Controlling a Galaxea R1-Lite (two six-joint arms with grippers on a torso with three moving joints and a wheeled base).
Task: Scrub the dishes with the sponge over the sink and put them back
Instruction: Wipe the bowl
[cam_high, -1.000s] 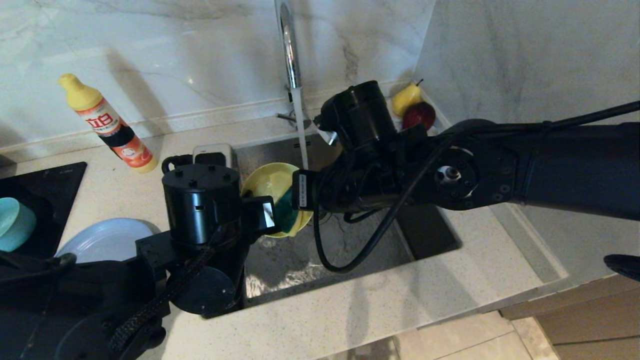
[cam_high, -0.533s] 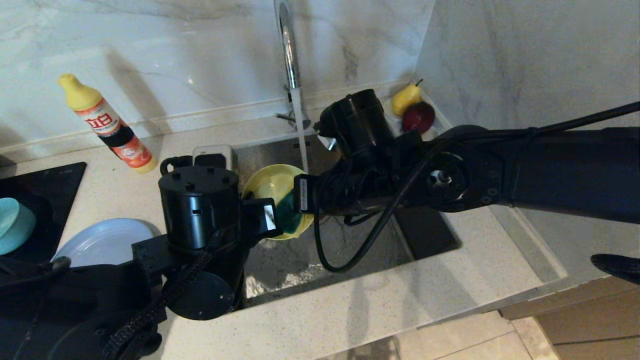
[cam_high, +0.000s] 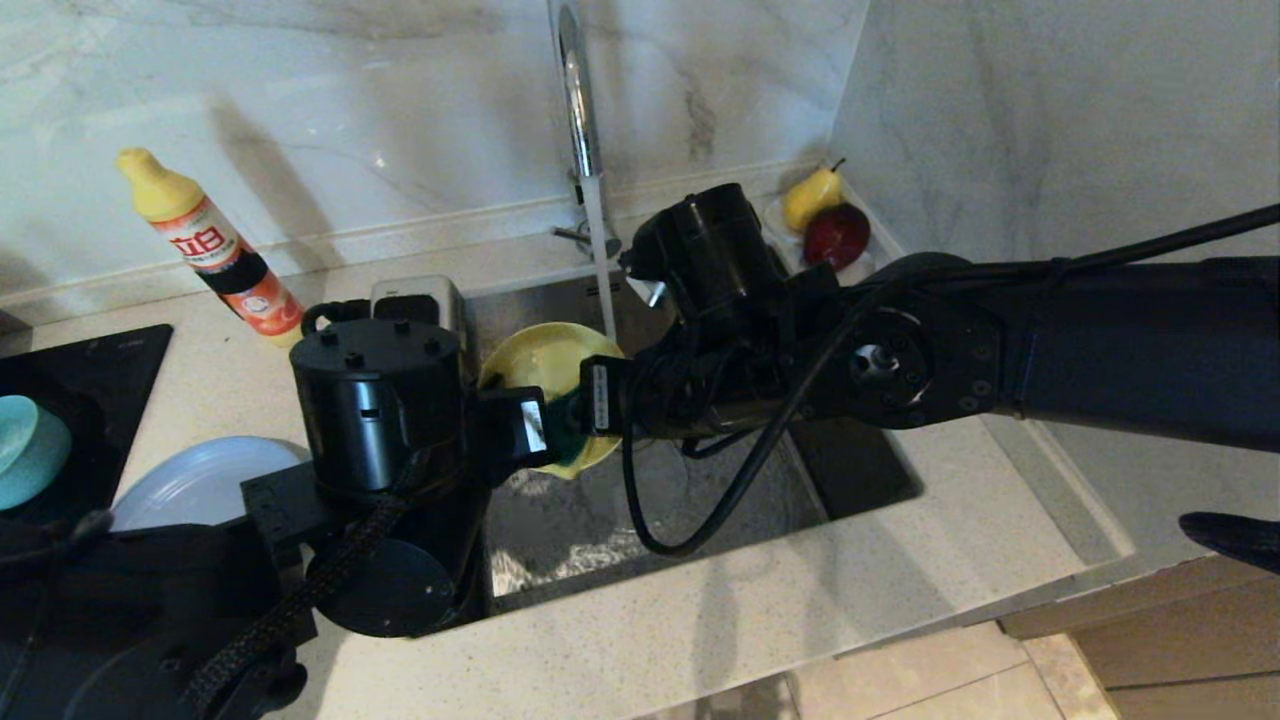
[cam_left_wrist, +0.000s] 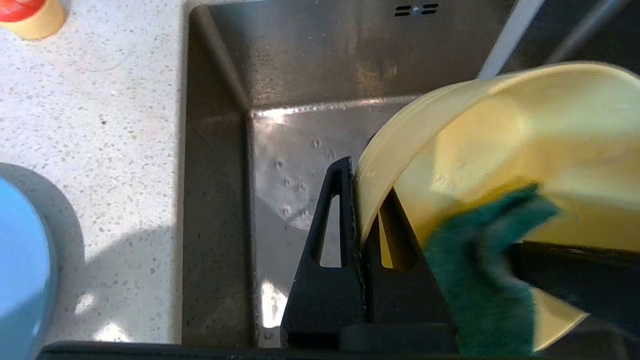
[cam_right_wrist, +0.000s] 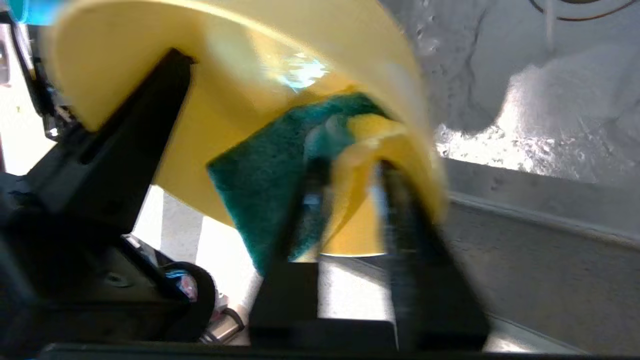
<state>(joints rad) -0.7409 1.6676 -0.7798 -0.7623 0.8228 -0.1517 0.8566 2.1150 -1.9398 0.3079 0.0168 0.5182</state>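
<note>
Over the sink: we see the left gripper (cam_left_wrist: 355, 195) clamped on the rim of the yellow bowl (cam_high: 540, 362), holding it tilted above the basin.
Left claw: fingers pressed together on the bowl's wall, one finger outside, one inside, clear in the left wrist view.
Right claw: the right gripper (cam_right_wrist: 350, 165) reaches in from the right with the sponge (cam_right_wrist: 280, 170) between its fingers; the fingers stand a little apart around the pad, and we cannot tell whether they are squeezing it.
Sponge: green face against the inside of the yellow bowl, yellow layer showing between the right fingers.
Only the wrist views show: the sponge touching the bowl's inner wall; in the head view the two arms hide most of that contact and we get just a sliver of green.
The head view and the left wrist view both show: the tap's thin stream running down just behind the bowl.
Sink (cam_high: 860, 470): water pooled and rippling on its floor.
Counter to the left: the grey-blue plate (cam_high: 195, 480) and, farther left, the teal-blue bowl (cam_high: 30, 450) on the black hob (cam_high: 90, 370).
Farther out: a soap bottle (cam_high: 215, 250) by the wall, a pear (cam_high: 810, 195) and an apple (cam_high: 838, 232) in the back corner.
</note>
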